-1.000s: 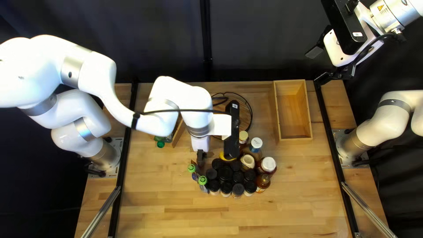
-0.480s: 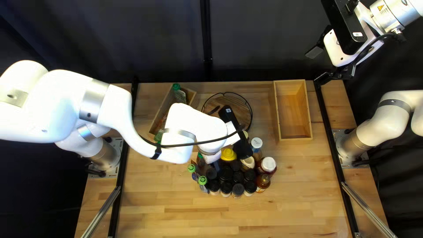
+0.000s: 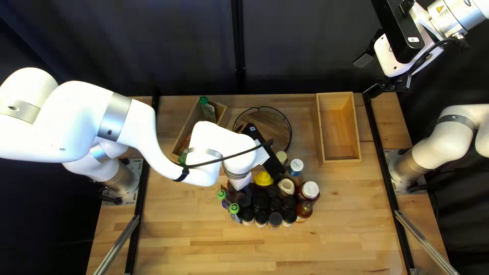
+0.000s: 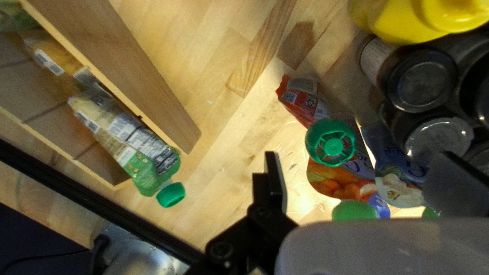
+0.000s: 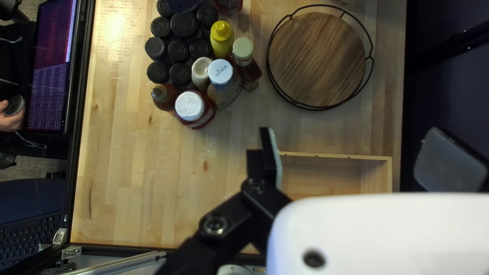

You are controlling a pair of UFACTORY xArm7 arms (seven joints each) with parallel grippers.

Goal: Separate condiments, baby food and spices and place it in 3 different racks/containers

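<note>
My left gripper (image 3: 240, 182), its fingertips hidden in the top left view, is over the left of the bottle cluster. In the left wrist view that gripper (image 4: 364, 175) is open, with green-capped baby food pouches (image 4: 333, 186) between and below its fingers. Beside them stand black-capped spice jars (image 4: 420, 79) and a yellow bottle (image 4: 412, 18). More pouches (image 4: 122, 130) lie in a wooden box (image 4: 122, 66). My right gripper (image 3: 369, 75) hangs beyond the table's far right; in its wrist view the gripper (image 5: 359, 158) is open and empty. White-capped condiment bottles (image 5: 192, 109) edge the cluster.
A second wooden box (image 3: 340, 127) stands at the right of the top left view. Left of it is a round wooden tray (image 5: 318, 58) with a black wire rim. A person's hand (image 5: 11, 118) shows past the table's near edge, beside a screen (image 5: 53, 66).
My left arm has moved toward the near edge and lowered over the cluster's left side, uncovering the left box and round tray. Its wrist has turned markedly. The right arm has stayed still.
</note>
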